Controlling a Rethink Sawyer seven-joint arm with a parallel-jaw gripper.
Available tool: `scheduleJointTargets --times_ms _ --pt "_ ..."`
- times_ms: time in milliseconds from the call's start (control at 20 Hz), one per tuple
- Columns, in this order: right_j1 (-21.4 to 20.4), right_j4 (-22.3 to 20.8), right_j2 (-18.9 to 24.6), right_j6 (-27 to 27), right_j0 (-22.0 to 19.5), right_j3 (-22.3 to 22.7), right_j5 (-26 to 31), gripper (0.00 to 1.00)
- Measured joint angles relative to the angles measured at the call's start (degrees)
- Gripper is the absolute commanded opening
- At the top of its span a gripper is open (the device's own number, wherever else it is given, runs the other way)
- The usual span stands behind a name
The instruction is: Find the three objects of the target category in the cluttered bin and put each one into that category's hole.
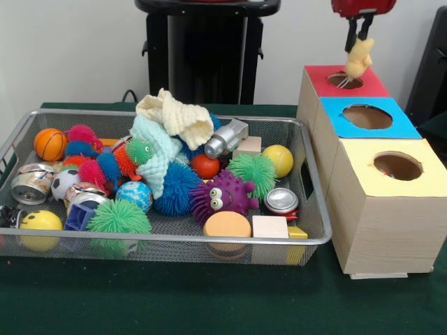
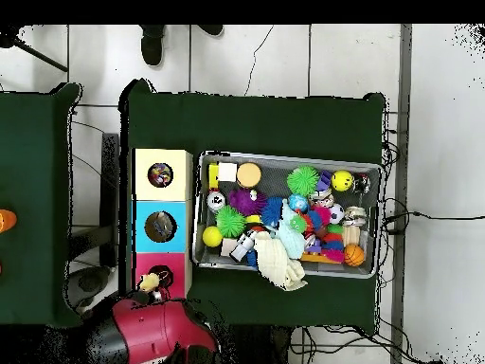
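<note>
My gripper [image 1: 359,33] hangs at the top right, shut on a small pale yellow toy [image 1: 360,57]. The toy dangles just above the hole [image 1: 345,81] of the red-topped box [image 1: 374,86], with thin strands trailing at the hole's rim. In the overhead view the gripper [image 2: 152,286] and the toy [image 2: 147,282] sit over the red box [image 2: 163,261]. The wire mesh bin [image 1: 313,237] stands left of the boxes, full of toys; it also shows in the overhead view [image 2: 284,157]. I cannot make out an orange tiger-striped toy in the clutter.
A blue-topped box [image 1: 398,130] and a yellow-topped box [image 1: 419,183] stand in a row with the red one. The bin holds an orange basketball [image 1: 50,143], a purple spiky monster [image 1: 223,197], a cream cloth [image 1: 178,115], cans and wooden blocks. The black pedestal [image 1: 202,49] stands behind.
</note>
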Motion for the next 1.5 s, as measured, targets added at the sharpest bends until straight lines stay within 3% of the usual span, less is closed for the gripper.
scheduleJointTargets --times_ms 350,650,1300,1500 --pt "2.7 0.0 -0.1 0.0 -2.1 0.0 -5.8 0.0" --pt "3.7 0.0 -0.1 0.0 -2.5 0.6 -6.7 0.0" --pt "1.3 0.0 -0.2 0.0 -3.2 5.4 -7.9 0.0" --pt "2.2 0.1 -0.5 0.0 -3.1 5.8 -11.0 0.0"
